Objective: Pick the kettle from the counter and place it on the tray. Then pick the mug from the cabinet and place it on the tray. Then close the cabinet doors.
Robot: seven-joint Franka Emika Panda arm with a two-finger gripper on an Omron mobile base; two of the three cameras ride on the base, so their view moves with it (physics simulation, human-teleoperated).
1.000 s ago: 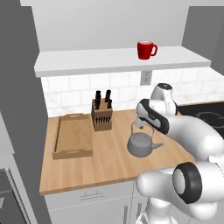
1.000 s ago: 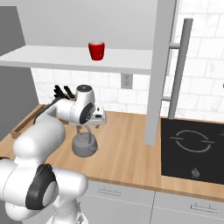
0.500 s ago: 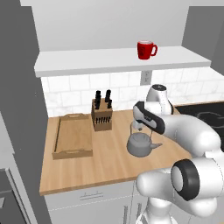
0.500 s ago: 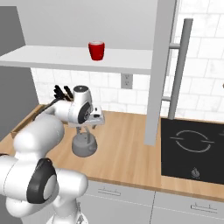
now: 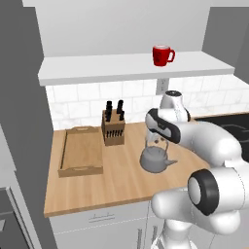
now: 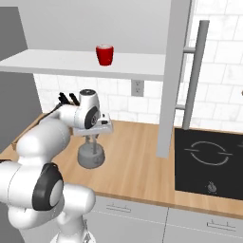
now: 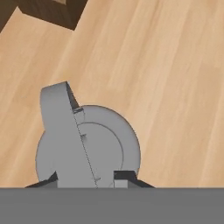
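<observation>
Squat grey metal kettle sits centre frame on the light-brown wooden counter, right of the shallow wooden tray and dark knife block. Gripper hangs directly over it; jaws straddle the arched handle, whether pinching cannot be told. Bright red mug on cabinet floor, upper right.

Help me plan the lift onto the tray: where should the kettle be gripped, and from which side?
Grip the kettle by its arched handle, coming straight down from above. The handle rises over the lid while the body is round and wide. The gripper already straddles it there.
</observation>
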